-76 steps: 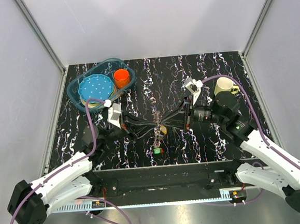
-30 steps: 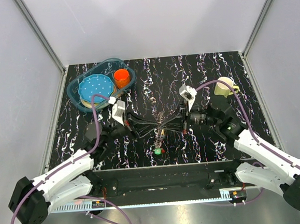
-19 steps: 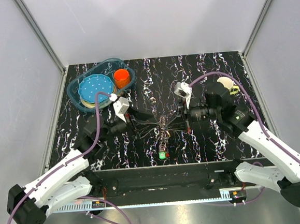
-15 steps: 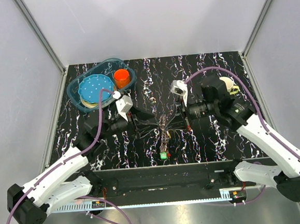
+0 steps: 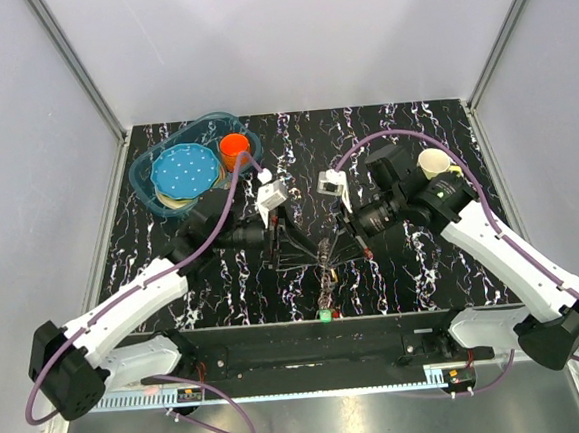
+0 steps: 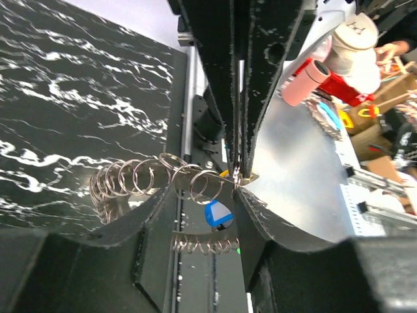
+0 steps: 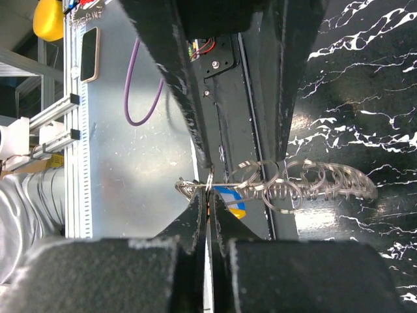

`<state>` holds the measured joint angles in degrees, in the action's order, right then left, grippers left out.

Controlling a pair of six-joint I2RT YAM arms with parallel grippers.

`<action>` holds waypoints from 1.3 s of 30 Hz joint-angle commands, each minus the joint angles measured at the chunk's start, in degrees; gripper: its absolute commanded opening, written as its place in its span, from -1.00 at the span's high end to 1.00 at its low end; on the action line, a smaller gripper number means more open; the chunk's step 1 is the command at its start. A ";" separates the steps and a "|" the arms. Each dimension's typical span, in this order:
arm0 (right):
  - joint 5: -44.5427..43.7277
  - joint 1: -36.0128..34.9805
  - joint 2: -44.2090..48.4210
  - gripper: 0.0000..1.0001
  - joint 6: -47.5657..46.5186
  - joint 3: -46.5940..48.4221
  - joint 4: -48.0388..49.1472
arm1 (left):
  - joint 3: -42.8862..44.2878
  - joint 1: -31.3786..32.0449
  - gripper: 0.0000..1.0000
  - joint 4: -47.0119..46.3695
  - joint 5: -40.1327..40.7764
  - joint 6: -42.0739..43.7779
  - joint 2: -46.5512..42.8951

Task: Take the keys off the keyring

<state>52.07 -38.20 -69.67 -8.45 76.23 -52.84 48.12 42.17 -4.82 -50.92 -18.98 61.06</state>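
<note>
Left gripper (image 6: pixel 238 171): closing on thin silvery metal keyring (image 6: pixel 207 186)
Right gripper (image 7: pixel 210 184): pinched the same
Risk: the right pinch could've slipped, dropping the dangling small flat silvery keys (image 5: pixel 324 277)

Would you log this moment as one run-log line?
left end effector closing on keyring | right end effector shut on keyring | keys dangling

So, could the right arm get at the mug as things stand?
Probably not yet. The right gripper is shut on the keyring, which the left gripper is closing on, so it is busy. The mug itself stands unobstructed close beside that arm.
</note>
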 commanded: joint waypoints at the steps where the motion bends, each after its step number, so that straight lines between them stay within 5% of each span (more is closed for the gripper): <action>1: 2.24 -0.04 -0.03 1.00 -2.01 2.87 -1.04 | 1.27 0.01 0.17 -7.49 -6.39 -8.87 3.54; 17: 4.62 -0.13 -1.17 1.00 0.89 0.77 2.65 | 0.14 1.51 0.37 -8.89 -5.07 -8.62 4.60; 23: 5.58 -0.21 -1.26 1.00 2.12 -1.08 3.97 | -1.98 2.65 0.56 -13.73 -4.89 -11.17 4.68; 27: 5.14 -0.21 -0.91 1.00 2.38 -1.43 4.41 | -1.27 3.00 0.97 -10.38 -4.90 -8.70 4.51; 33: -0.91 -0.21 0.32 1.00 6.33 -3.01 8.87 | -1.80 3.27 1.00 -10.82 -3.05 -9.40 3.81; 39: -6.99 -0.13 4.71 0.64 10.90 -7.31 15.47 | -7.49 3.27 1.00 -22.05 1.86 -14.14 1.44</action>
<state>48.88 -38.20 -68.73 -1.76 70.43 -49.17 44.25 44.64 -14.15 -52.82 -29.02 65.49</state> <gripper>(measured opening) 0.138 0.008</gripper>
